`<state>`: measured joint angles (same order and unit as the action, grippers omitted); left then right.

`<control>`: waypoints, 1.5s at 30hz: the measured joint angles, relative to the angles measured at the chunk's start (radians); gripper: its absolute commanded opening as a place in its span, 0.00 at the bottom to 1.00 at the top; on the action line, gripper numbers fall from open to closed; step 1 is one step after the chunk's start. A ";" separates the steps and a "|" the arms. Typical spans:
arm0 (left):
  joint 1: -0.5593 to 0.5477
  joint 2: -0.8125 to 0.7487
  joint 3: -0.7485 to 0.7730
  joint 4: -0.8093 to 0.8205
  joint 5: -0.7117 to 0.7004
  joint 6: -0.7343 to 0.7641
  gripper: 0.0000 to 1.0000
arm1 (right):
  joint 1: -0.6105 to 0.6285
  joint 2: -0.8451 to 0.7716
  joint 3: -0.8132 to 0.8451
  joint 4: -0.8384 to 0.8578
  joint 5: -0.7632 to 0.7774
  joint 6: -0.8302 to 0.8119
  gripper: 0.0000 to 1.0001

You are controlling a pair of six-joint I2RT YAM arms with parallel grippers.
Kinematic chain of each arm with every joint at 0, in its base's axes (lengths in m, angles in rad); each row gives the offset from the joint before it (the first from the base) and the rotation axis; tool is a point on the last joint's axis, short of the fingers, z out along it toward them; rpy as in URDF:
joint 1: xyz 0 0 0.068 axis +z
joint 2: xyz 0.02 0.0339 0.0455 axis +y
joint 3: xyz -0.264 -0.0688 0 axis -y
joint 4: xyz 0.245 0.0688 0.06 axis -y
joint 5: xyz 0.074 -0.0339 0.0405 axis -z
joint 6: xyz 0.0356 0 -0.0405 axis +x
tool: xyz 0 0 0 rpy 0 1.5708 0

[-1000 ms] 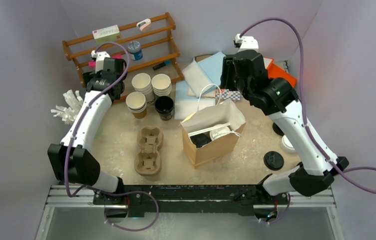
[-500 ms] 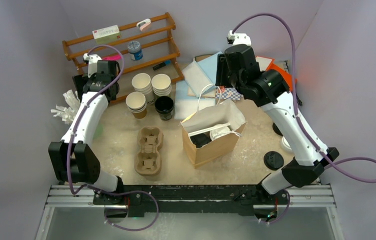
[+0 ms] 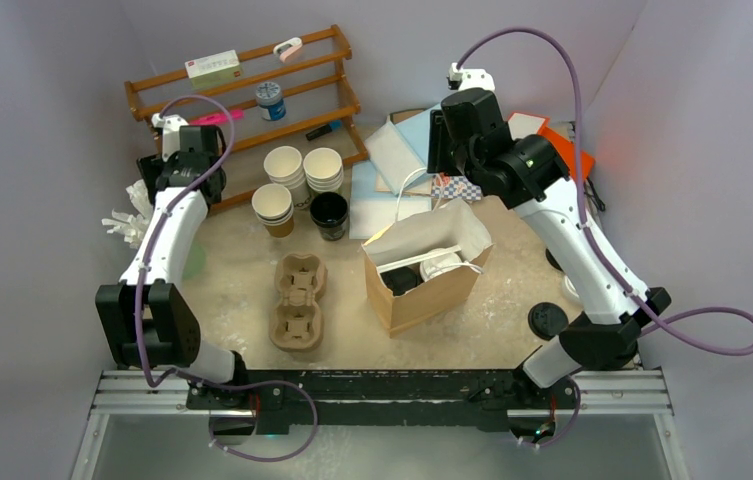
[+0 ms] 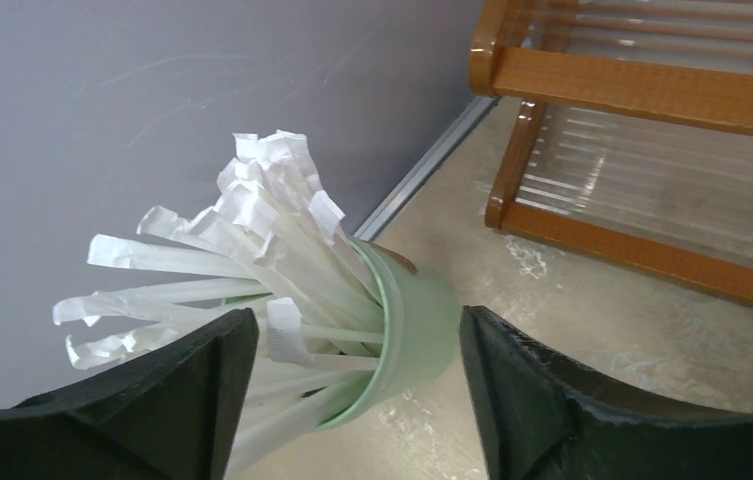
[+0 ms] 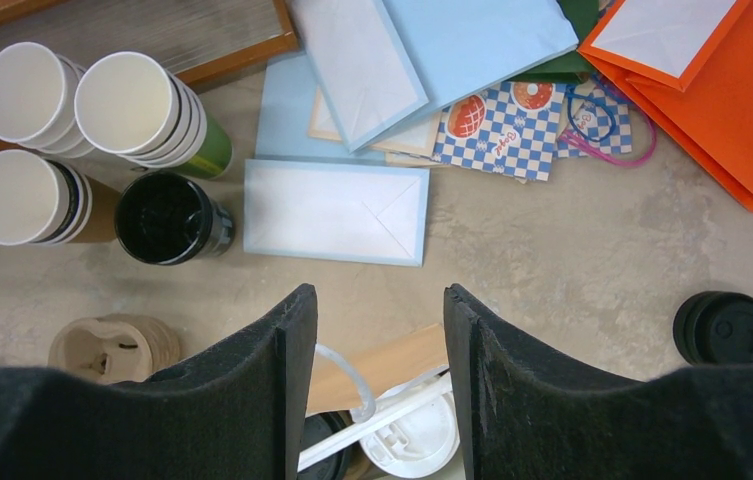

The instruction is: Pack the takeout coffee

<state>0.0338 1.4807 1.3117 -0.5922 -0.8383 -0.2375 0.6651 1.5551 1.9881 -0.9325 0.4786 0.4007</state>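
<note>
At far left, the left hand (image 4: 354,345) points at a green cup of wrapped straws (image 4: 417,325), fingers wide apart, gripping nothing. Unlidded paper cups (image 3: 297,175) stand stacked by the rack, and the pulp tray (image 3: 297,300) is empty. Mid-worktop, the paper bag (image 3: 422,295) already holds one white-lidded takeout coffee (image 3: 440,266); adding straws and closing the bag likely remain. The right hand (image 5: 377,320), fingers apart and empty, hovers above the envelopes behind the bag. No writing reads clearly.

My fingers (image 4: 152,400) stand wide apart, framing a green cup (image 4: 407,330) stuffed with paper-wrapped straws (image 4: 242,240) on the worktop (image 4: 592,330), near a wooden rack (image 4: 642,90).
</note>
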 measured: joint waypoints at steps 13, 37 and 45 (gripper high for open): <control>0.013 -0.017 -0.029 0.042 -0.066 0.002 0.00 | 0.000 0.000 0.000 0.000 0.000 0.003 0.52; 0.014 -0.201 0.315 -0.140 0.085 -0.264 0.00 | 0.000 -0.050 -0.063 0.049 -0.026 0.003 0.52; 0.018 -0.385 0.332 -0.018 0.433 -0.420 0.00 | 0.000 -0.156 -0.160 0.095 -0.029 0.015 0.52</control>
<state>0.0513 1.0958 1.6440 -0.6098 -0.4053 -0.6575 0.6651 1.3987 1.8278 -0.8371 0.4496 0.4156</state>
